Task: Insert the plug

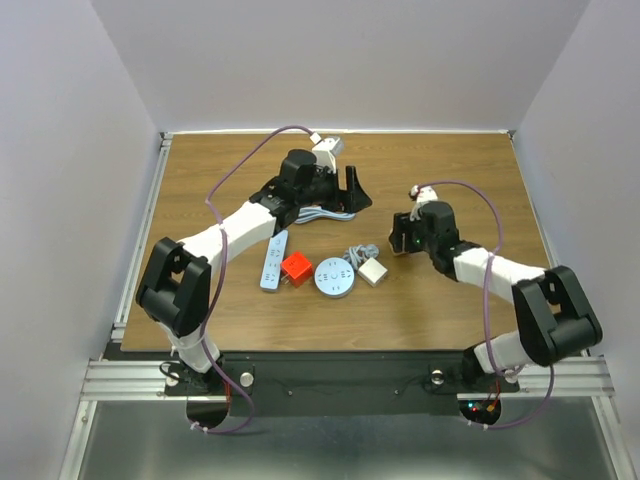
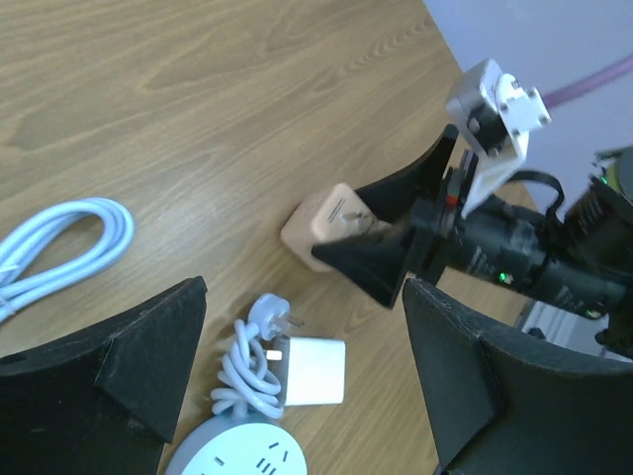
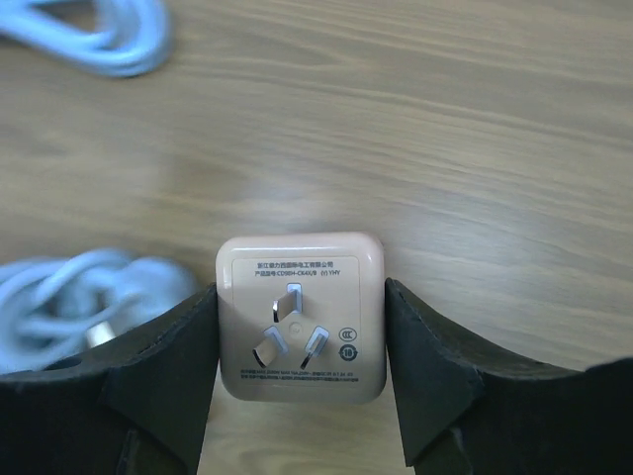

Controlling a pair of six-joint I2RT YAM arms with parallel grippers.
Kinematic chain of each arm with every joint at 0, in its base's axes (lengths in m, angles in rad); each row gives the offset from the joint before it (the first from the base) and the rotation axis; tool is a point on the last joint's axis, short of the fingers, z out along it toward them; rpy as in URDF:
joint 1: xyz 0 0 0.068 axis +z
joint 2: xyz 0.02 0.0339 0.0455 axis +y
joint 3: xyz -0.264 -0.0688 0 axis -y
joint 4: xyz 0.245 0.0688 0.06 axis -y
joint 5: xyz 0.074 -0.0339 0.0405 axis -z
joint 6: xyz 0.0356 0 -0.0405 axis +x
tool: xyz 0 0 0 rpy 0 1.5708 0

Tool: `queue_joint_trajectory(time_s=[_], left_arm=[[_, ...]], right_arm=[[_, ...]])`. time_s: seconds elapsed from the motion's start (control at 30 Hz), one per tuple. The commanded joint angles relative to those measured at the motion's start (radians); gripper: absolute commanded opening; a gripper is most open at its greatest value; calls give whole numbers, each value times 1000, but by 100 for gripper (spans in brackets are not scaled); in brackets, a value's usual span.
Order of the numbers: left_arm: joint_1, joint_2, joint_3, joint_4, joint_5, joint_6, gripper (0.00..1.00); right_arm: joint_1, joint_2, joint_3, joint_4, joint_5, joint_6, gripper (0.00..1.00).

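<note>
While my right end effector (image 3: 300, 297) clamps the plug (image 3: 300, 319) by its flat sides, lower centre of the wrist view, I judge it light, rigid, slippery plastic; left end effector (image 2: 305, 287) wide, empty.

The plug's (image 3: 300, 317) pink face bears small Chinese print and CCC mark.

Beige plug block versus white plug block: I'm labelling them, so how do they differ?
The beige plug block is gripped by the right end effector; the white plug block lies free on the table. The beige one shows three prongs; the white one shows a plain face, with a coiled cable beside it. Both are rounded squares.
</note>
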Motion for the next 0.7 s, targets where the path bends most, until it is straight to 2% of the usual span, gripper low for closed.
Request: queue_joint_trajectory(time_s=[0.0,0.13,0.27,0.4,0.67], left_arm=[[-1,4,40,30,110,-25,92],[31,-7,-3,85,226,-70,91],[51,-31,-61,153,312,-123,90],[51,-42,-92,226,397,-182,90],[50,-48,-136,332,474,-266,89]], right_arm=[[121,-146,0,20,-77,-92,0],[133,-339,-23,14,-167,-105,0],[133,-426,-20,2,-230,-116,0],[133,-427,11,-3,-342,-105,0],[136,-429,49,1,-388,-108,0]])
